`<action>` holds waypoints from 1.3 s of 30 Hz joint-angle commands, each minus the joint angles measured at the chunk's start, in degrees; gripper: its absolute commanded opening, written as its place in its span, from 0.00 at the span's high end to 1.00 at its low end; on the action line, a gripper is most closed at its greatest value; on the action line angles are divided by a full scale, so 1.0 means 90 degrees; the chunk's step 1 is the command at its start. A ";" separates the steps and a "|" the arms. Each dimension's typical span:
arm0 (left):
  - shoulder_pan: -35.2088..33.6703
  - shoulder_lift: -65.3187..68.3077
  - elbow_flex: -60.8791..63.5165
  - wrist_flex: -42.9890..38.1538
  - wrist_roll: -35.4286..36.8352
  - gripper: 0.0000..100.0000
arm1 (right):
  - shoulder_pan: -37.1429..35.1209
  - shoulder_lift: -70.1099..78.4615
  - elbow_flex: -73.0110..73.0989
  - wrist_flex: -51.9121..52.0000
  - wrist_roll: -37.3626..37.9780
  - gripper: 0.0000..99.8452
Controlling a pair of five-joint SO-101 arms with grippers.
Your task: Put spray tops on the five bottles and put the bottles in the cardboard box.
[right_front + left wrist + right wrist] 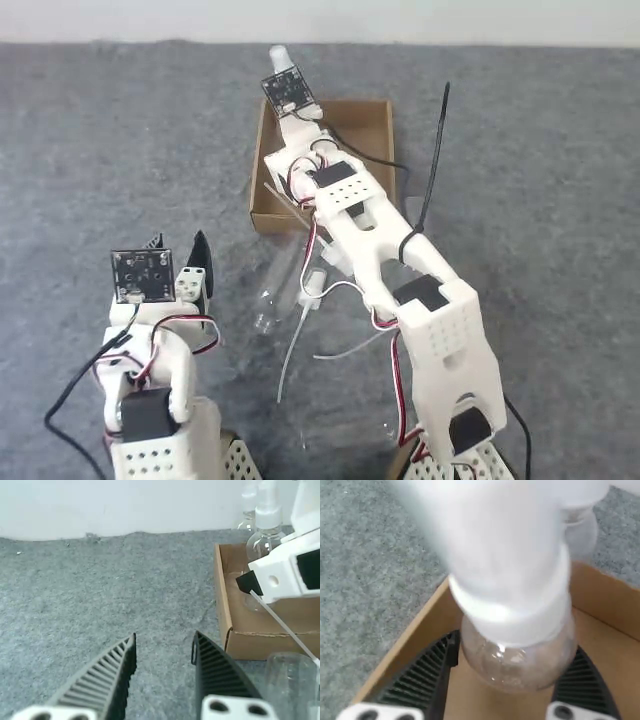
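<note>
right claw: my right claw (515,650) is closed around the round body of the held bottle (515,667), one finger on each side and both touching the glass
why held so: gripping low on the body leaves the spray top (515,575) free, so I judge I can lower the bottle straight in without knocking the cap
held bottle location: over the cardboard box (375,115), near its corner farthest from the arm bases on the left arm's side; I cannot tell whether its base touches the box floor
held bottle axis: long axis roughly upright, spray top up, base down toward the box floor
step: judged to be placing this capped bottle in the box; release not yet made
left claw: my left claw (164,636) is partly open with nothing in it, raised over the grey mat (120,130), well apart from the box
why parked so: judged to be waiting with its fingers parted, ready for the next pickup
loose bottle: a clear loose bottle (275,290) lies on its side between the two arms, just short of the box
loose bottle axis: long axis runs from the box toward the arm bases; I cannot tell which end is the neck
loose spray top: the loose spray top (315,283) lies just beside that bottle, its thin tube trailing toward the arm bases
remaining: that bottle is not yet capped
</note>
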 commanded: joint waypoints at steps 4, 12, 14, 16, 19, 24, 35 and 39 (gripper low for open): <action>-0.0020 -0.0098 -0.0230 -0.0205 0.0049 0.83 | -0.0034 -0.0581 -0.0147 0.0044 0.0049 0.74; -0.0020 -0.0098 -0.0230 -0.0205 0.0049 0.83 | -0.0024 -0.0493 -0.0147 0.0034 0.0049 0.79; -0.0020 -0.0098 -0.0230 -0.0205 0.0049 0.83 | -0.0024 -0.0503 -0.0147 0.0024 0.0049 0.84; -0.0020 -0.0098 -0.0230 -0.0205 0.0049 0.83 | -0.0024 -0.0503 -0.0147 0.0024 0.0049 0.87; -0.0020 -0.0098 -0.0230 -0.0205 0.0049 0.83 | -0.0024 -0.0513 -0.0147 0.0024 0.0049 0.88; -0.0020 -0.0098 -0.0230 -0.0205 0.0049 0.83 | -0.0034 -0.0513 -0.0147 -0.0005 -0.0342 0.88; -0.0020 -0.0098 -0.0230 -0.0205 0.0049 0.83 | -0.0024 -0.0464 -0.0147 0.0024 -0.0772 0.85; -0.0020 -0.0098 -0.0230 -0.0205 0.0049 0.83 | -0.0024 -0.0454 -0.0147 0.0044 -0.0781 0.73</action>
